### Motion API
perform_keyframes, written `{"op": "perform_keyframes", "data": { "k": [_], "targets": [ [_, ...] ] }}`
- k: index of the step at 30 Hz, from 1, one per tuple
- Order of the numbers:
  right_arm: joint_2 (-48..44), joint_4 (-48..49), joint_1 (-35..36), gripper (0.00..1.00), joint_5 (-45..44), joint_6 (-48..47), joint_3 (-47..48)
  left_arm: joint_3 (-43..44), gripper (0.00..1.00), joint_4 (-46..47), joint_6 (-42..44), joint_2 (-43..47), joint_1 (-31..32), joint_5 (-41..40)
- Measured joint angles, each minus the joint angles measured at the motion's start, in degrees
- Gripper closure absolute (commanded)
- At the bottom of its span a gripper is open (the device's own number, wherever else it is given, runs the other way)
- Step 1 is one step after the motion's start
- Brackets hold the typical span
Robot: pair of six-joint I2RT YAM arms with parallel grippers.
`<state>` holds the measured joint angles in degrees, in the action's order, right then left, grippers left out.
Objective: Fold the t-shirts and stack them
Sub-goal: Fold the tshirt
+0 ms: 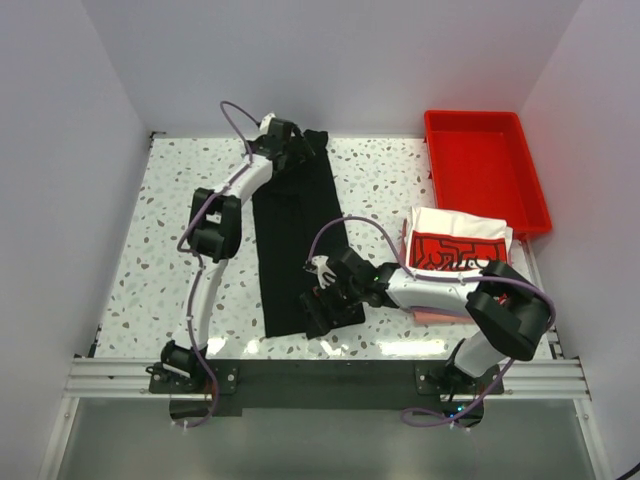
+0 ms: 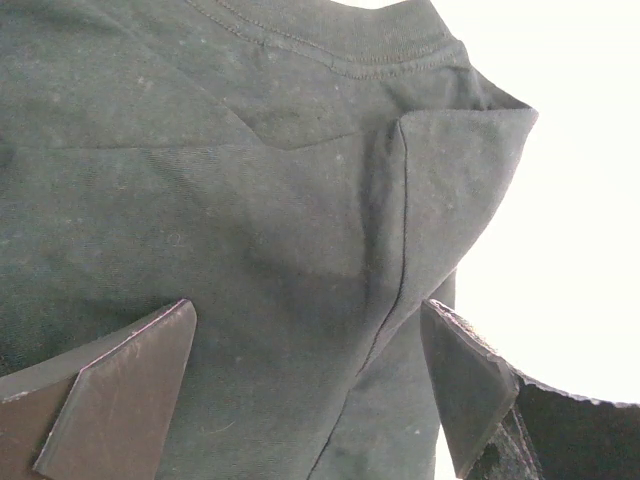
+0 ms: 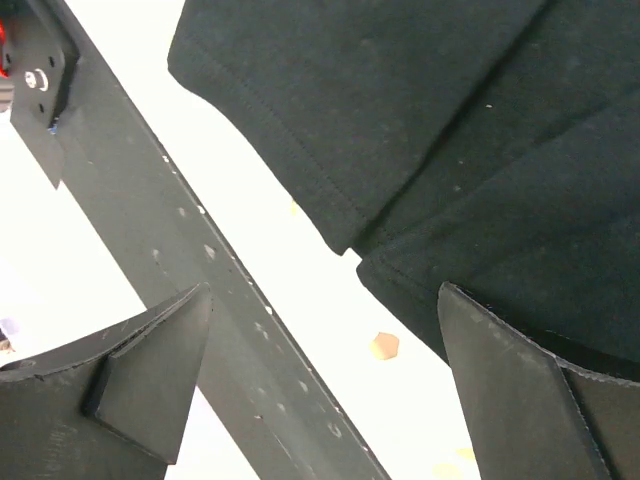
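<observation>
Your black shirt (image 1: 300, 230) lies on the counter (image 1: 170, 210) as a long strip, collar far, hem near. The white shirt (image 1: 455, 245) sits folded well to its right.

Your left fingers (image 1: 285, 133) are spread wide over the collar end, gripping nothing. A loose folded flap lies between them, so closing here could catch only the top layer and let the fold fall open as you lift.

Your right fingers (image 1: 322, 300) are also wide apart and empty at the hem. In the wrist view the hem corner lies beside one finger, not centred, so the pinch may slip off it or take one flap. How many layers overlap there is hard to tell.

If only one end holds, the strip will skew. Watch the right elbow near the white shirt too.
</observation>
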<state>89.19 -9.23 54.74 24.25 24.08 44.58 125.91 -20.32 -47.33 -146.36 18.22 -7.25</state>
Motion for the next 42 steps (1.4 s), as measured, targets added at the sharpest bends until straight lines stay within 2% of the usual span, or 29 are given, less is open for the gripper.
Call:
{"op": "perform_keyframes", "data": {
  "k": [9, 15, 18, 20, 24, 27, 30, 32, 35, 39, 42],
  "targets": [
    [-0.07, -2.51, 0.76, 0.01, -1.42, -0.46, 2.97, 1.66, 0.0, 1.9, -1.66, -1.16, -0.2, 1.81],
    [-6.21, -5.09, 0.81, 0.01, -9.62, 0.35, 7.34, 2.64, 0.0, -0.15, -0.94, -0.07, 0.11, 3.34],
    [-10.8, -6.08, 0.79, 0.01, -16.52, 1.57, 8.92, -2.23, 0.0, -1.9, 0.83, 6.25, 0.63, 4.02],
    [-13.53, -6.95, 0.66, 0.01, -20.48, 2.49, 8.98, -9.88, 0.0, -2.45, 2.38, 14.91, 1.25, 4.37],
    [-18.45, -8.35, -0.46, 0.01, -26.93, 4.74, 7.37, -29.55, 0.0, -2.16, 4.13, 38.84, 3.02, 4.66],
    [-21.97, -10.14, -2.93, 0.01, -29.31, 5.92, 4.22, -49.03, 0.0, 2.45, 4.42, 60.13, 5.09, 3.54],
    [-23.02, -12.57, -6.21, 0.01, -29.42, 5.99, 2.29, -66.71, 0.0, 3.19, 2.58, 76.67, 7.13, 2.51],
    [-23.02, -13.92, -7.78, 0.01, -29.16, 5.99, 1.46, -76.26, 0.0, 0.98, 0.81, 83.34, 8.35, 1.79],
    [-23.45, -14.97, -8.87, 0.01, -26.88, 5.86, -0.13, -86.31, 0.0, -4.61, -1.62, 87.86, 10.8, 1.64],
    [-23.69, -15.3, -8.9, 0.01, -21.59, 5.4, -1.46, -93.77, 0.0, -12.22, -4.0, 94.14, 13.49, 3.41],
    [-23.37, -15.17, -8.87, 0.01, -18.86, 5.38, -2.32, -97.63, 0.02, -13.86, -5.88, 99.1, 14.49, 5.97]
  ]
}}
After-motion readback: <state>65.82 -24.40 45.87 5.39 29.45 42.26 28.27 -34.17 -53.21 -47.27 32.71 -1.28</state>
